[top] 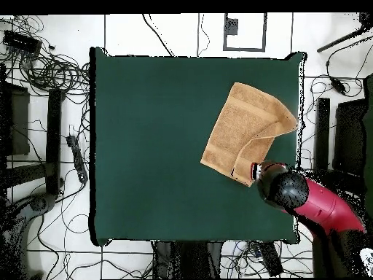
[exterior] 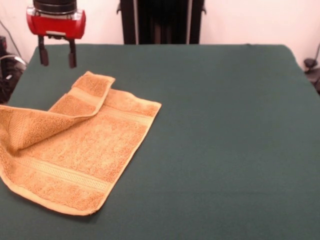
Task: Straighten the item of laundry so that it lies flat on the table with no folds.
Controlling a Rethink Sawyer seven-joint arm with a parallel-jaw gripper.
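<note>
The item of laundry [exterior: 85, 150] is a golden-orange towel on the left part of the dark green table [exterior: 225, 125]. Its left side is folded over onto itself, and the flap runs up to the far corner [exterior: 94, 84]. A paler band crosses its near end. My gripper [exterior: 58, 63] hangs above the table just beyond that far corner, open, with nothing between its two black fingers. From overhead, the towel [top: 244, 127] lies near the table's [top: 146, 146] right edge, and the red and black gripper head [top: 275, 182] sits by the towel's lower corner.
The towel's left edge reaches the picture's left border in the front view, close to the table's side edge. Tangled cables [top: 51, 73] and dark equipment [top: 353, 131] lie on the floor around the table. A black stand [exterior: 162, 22] rises behind the far edge.
</note>
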